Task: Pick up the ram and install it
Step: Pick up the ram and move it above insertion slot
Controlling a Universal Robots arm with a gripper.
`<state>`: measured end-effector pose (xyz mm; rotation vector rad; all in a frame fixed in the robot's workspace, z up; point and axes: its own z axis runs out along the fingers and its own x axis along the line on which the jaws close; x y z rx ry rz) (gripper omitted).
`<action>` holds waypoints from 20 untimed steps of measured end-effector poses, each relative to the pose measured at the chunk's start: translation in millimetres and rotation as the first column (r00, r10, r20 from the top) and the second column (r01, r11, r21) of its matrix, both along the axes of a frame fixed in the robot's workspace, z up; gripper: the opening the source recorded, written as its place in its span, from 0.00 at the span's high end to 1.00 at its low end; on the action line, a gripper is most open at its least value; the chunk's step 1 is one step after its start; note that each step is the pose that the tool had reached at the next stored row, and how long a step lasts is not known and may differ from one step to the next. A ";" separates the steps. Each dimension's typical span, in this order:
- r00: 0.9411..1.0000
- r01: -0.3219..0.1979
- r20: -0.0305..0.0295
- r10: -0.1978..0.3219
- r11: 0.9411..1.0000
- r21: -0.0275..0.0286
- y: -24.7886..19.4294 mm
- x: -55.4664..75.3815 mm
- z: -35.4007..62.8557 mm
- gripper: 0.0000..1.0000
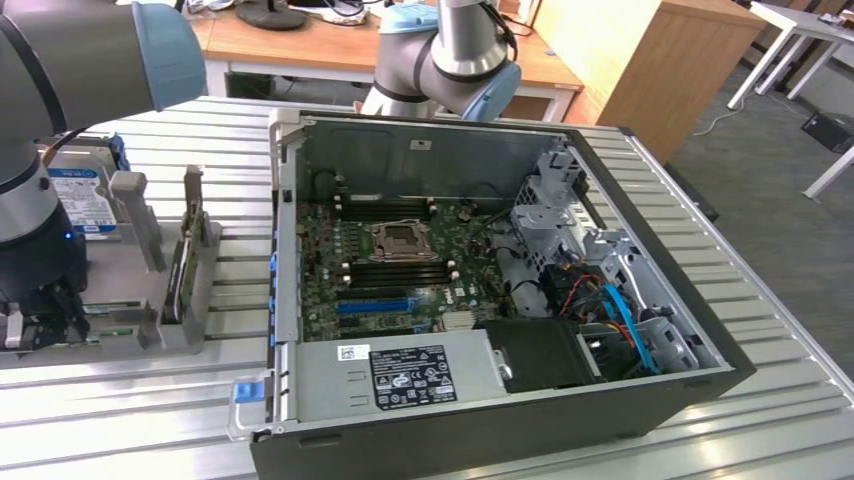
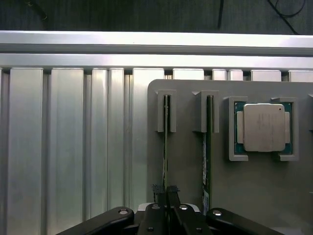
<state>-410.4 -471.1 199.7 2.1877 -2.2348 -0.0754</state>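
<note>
The ram stands on edge in a slot of the grey holder on the counter. The pincer appears closed narrowly on its upper edge. The ram is judged light, stiff and fragile, best gripped by its flat faces.

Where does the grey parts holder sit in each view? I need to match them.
Exterior view: the grey holder lies at the exterior view's left, on the ribbed table, under the hand.
Wrist view: the grey holder carries the ram, clamped by the hand.
Shared landmark: the ribbed table's aluminium slats.
</note>
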 end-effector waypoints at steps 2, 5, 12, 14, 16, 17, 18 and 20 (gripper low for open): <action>1.000 -0.001 0.000 0.001 1.000 0.000 0.1 1.2 0.0 0.85; 1.000 -0.001 0.000 0.001 1.000 0.000 0.1 1.2 0.0 0.85; 1.000 -0.001 0.000 0.001 1.000 0.000 0.1 1.3 0.0 0.88; 1.000 -0.001 0.000 0.001 1.000 0.000 0.1 1.2 0.0 0.88; 1.000 -0.001 0.000 0.001 1.000 0.000 0.1 1.3 0.0 0.88; 1.000 -0.001 0.000 0.001 1.000 0.000 0.1 1.2 0.0 0.88; 1.000 -0.001 0.000 0.001 1.000 0.000 0.1 1.2 0.0 0.88; 1.000 -0.001 0.000 0.001 1.000 0.000 0.1 1.2 0.0 0.88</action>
